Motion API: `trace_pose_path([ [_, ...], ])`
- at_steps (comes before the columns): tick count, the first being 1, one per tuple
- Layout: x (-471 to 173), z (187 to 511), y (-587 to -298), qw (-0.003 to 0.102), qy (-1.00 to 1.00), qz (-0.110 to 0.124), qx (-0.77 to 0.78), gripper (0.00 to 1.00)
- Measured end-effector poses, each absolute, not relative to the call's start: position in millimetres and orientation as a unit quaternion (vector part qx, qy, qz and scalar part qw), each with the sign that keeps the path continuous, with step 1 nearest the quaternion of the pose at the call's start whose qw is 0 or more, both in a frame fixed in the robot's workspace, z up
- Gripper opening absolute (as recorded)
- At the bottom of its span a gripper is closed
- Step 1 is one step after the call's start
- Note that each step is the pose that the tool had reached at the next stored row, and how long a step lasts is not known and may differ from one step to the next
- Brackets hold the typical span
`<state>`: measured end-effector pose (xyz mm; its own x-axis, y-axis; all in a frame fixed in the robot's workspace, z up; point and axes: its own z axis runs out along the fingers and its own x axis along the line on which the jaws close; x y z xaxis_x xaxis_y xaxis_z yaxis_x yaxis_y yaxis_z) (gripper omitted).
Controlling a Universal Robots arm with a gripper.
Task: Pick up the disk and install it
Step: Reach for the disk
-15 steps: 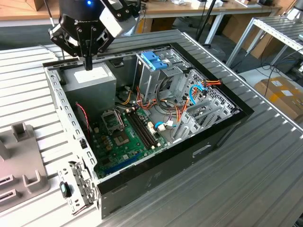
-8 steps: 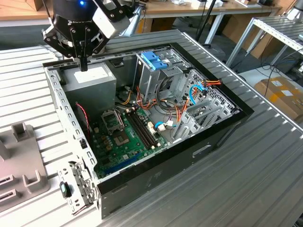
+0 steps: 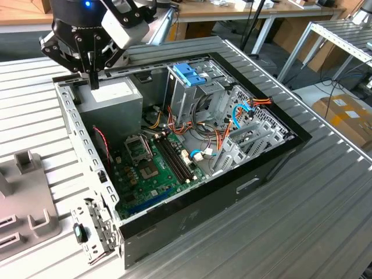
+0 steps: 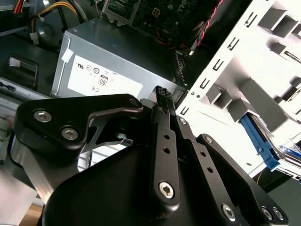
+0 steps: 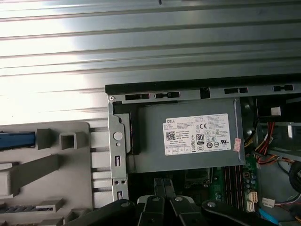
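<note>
The disk (image 5: 16, 140) stands on edge in a slot of the light-grey holder (image 5: 56, 160). Only the blue edge of its carrier frame can be made out, and this edge shows in both wrist views (image 4: 257, 137). The holder (image 3: 29, 203) lies on the ribbed metal worktop (image 3: 290, 221), just beside the open computer case (image 3: 70, 110), on the exterior view's left of it.

The gripper (image 3: 93, 81) is well apart from the disk. It hangs over the grey power-supply box (image 3: 113, 99) in the case corner, close to the case wall nearest the holder. Its fingers (image 4: 162, 96) are pressed together and carry nothing. The fingertips point straight down at the top face of the box. Whether they touch it cannot be determined.

The power-supply box (image 5: 188, 136) carries a white sticker on its top face. Further inside the case lies the green motherboard (image 3: 151, 168). Beyond it stands a tall metal drive cage (image 3: 180, 99) with a blue plastic bracket (image 3: 189, 74) on top. Orange, red and blue cables run between the cage and the board.
</note>
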<state>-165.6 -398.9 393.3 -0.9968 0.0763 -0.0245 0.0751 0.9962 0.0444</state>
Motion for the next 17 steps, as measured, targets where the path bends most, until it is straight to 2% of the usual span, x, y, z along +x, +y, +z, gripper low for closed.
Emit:
trace_pose_path([
  [17, -188.8, 393.3, -398.9, 0.013, 0.999, 0.022, 0.038, 0.11],
])
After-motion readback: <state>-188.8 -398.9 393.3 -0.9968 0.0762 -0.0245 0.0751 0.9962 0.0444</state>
